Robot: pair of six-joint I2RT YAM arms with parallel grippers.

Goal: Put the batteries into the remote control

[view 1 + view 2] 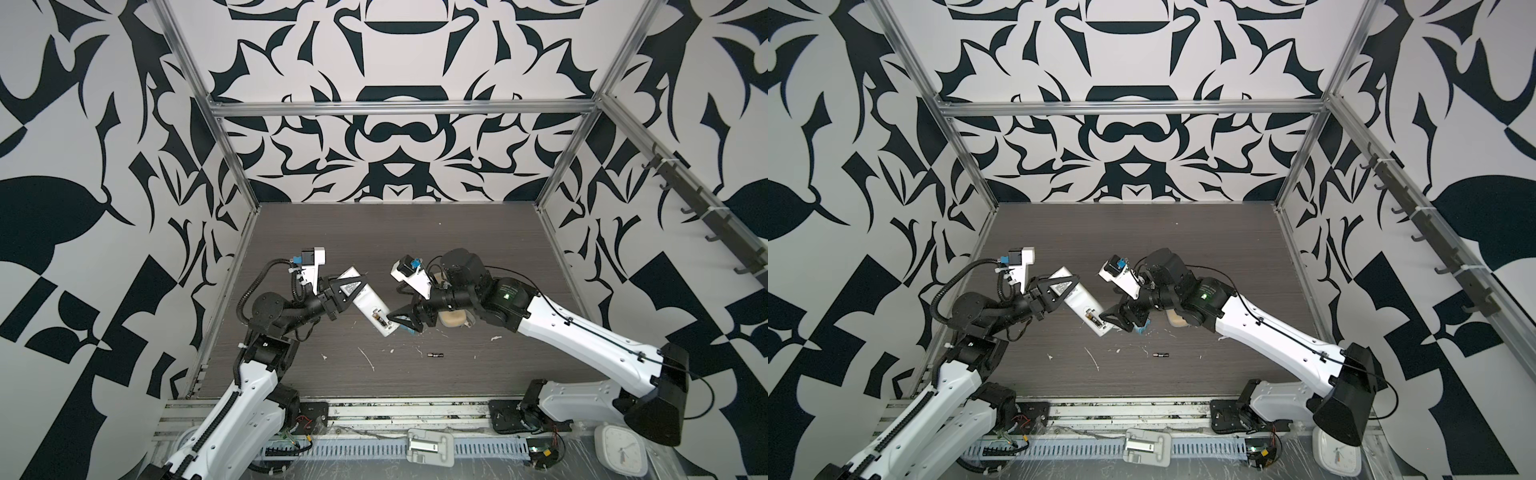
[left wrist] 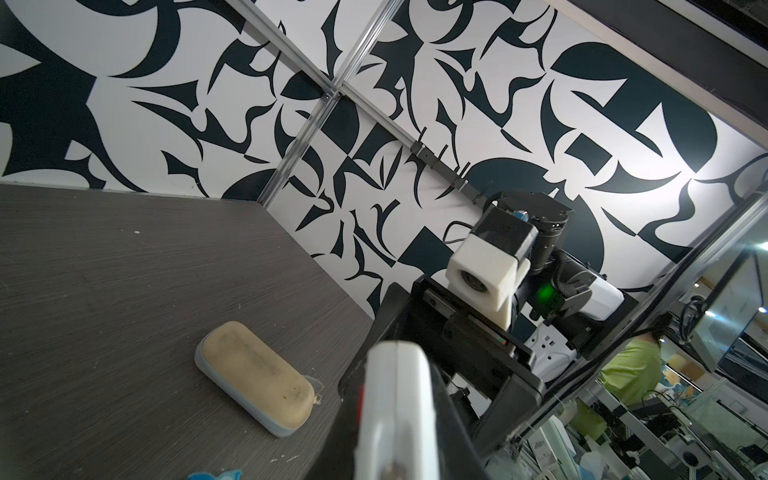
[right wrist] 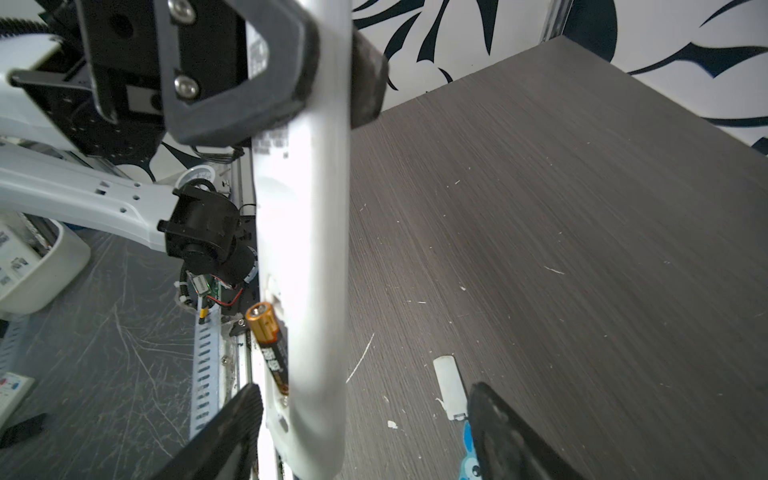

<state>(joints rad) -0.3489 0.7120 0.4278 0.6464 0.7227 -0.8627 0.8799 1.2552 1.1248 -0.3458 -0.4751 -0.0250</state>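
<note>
The left claw [image 1: 355, 289] is clamped across the upper part of the remote [image 1: 372, 305]. It holds the slim, smooth white bar tilted and clear of the table [image 1: 374, 241], plain back upward. At the remote's lower end the compartment is uncovered. One battery [image 3: 270, 349] lies lengthwise in it: a small cylinder with a copper band, a black body and a shiny metal cap. Its capped end looks slightly raised.

The right claw [image 1: 395, 324] sits at that same end, its ribbed black fingers [image 3: 224, 432] spread wide, one on each side of the remote, gripping nothing.

The second battery [image 1: 435, 355] lies on its side on the dark wood-grain table, apart from the remote and beyond its lower end. A small rounded white tab [image 3: 449, 384] lies flat near that end, with a blue block [image 3: 468, 449] just beside it. A tan oblong case [image 2: 253, 376] with rounded corners and a grey rim rests on the table beyond the right claw from the remote. Thin white scraps [image 1: 368, 359] dot the table below the remote.
</note>
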